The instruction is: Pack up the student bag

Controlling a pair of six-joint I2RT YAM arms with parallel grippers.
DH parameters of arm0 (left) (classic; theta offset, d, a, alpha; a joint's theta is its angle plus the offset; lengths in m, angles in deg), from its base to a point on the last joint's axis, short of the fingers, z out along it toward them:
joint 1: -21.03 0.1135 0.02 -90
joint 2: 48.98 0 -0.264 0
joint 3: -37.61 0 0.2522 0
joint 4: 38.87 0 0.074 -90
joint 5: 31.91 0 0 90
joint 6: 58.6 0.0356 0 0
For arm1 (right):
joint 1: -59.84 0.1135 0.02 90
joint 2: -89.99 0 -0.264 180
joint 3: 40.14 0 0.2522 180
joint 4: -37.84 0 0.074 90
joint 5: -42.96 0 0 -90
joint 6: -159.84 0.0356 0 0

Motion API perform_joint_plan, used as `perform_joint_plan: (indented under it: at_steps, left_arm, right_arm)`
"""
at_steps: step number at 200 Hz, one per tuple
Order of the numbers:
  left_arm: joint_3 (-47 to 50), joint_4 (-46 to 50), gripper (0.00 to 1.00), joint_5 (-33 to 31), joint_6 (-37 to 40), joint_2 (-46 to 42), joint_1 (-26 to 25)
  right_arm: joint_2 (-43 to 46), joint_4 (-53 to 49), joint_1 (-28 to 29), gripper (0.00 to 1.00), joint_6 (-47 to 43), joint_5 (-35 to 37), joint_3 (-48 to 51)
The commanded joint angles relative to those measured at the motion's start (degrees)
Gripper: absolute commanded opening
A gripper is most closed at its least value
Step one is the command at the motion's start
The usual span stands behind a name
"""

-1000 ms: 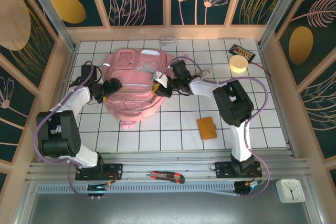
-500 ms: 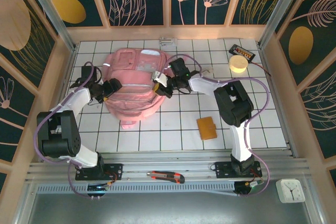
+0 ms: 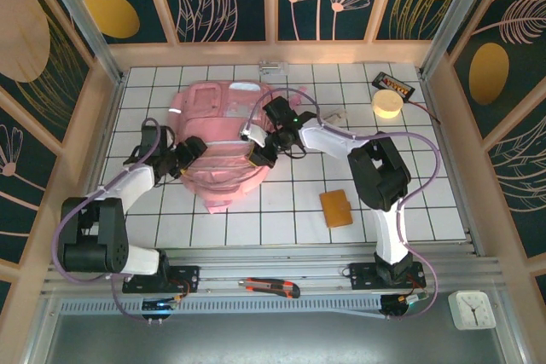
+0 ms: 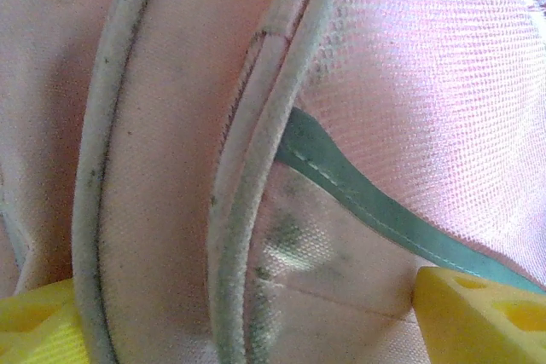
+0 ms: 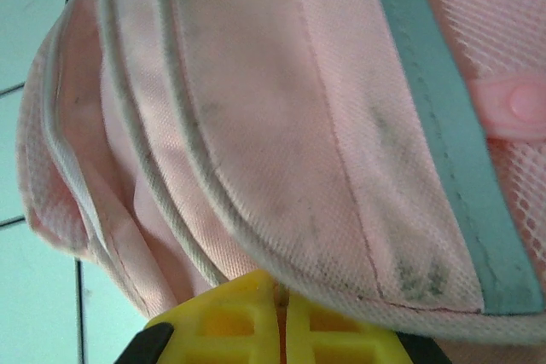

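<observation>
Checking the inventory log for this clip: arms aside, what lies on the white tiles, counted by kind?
Pink backpack: 1
Yellow roll: 1
Orange wallet: 1
Black box: 1
Small pale bits: 2
Total: 6

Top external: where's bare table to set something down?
Free: the near strip between the student bag and the orange wallet; the right side between that wallet, the tape roll and the wall. Crowded: centre-left, where the left gripper and right gripper sit on the bag.
</observation>
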Motion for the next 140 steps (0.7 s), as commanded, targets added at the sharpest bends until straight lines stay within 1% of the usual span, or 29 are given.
perform_joint_plan:
  at_steps: [1, 17, 44, 61, 73, 88, 112, 121, 128, 140]
  left_arm:
    - [1.9, -5.2, 0.82, 5.1, -5.5, -1.3, -3.9]
    - [2.0, -6.1, 0.82, 5.0, -6.3, -1.7, -5.7]
    - [2.5, -6.7, 0.81, 4.7, -7.0, -2.4, -9.4]
    - [3.5, -6.9, 0.82, 4.7, -7.2, -3.7, -10.4]
    - [3.8, -5.7, 0.82, 4.5, -6.3, -5.4, -10.4]
    - [2.8, -1.8, 0.84, 3.8, -2.9, -7.3, -10.4]
    - [0.3, 7.4, 0.91, -0.1, 4.5, -10.5, -10.2]
    - [-0.4, 9.8, 0.96, -1.7, 6.9, -11.4, -9.7]
    - [-0.7, 11.4, 0.98, -2.0, 8.4, -12.0, -9.0]
    - [-0.9, 12.8, 0.98, -0.6, 9.8, -12.4, -6.4]
  right_arm:
    - [-1.3, -1.6, 2.3, 0.0, 10.5, 0.5, -4.8]
    - [-1.8, 0.4, 3.0, 0.0, 17.3, 2.1, -5.3]
    - [0.9, 8.4, 3.9, 0.0, 27.4, 5.6, -1.1]
    - [2.6, 10.6, 3.6, 0.0, 32.0, 9.3, 0.8]
    - [3.4, 10.1, 3.0, 0.0, 32.8, 11.4, 1.4]
    - [4.2, 8.2, 1.4, 0.0, 32.0, 12.8, 1.4]
    - [5.0, 8.4, -1.6, 0.0, 29.6, 11.8, 2.4]
    - [4.7, 8.4, -2.9, 0.0, 28.8, 10.6, 2.4]
    - [4.8, 8.8, -3.8, 0.0, 28.1, 10.0, 2.7]
    - [5.0, 9.5, -4.8, 0.0, 26.9, 9.7, 3.1]
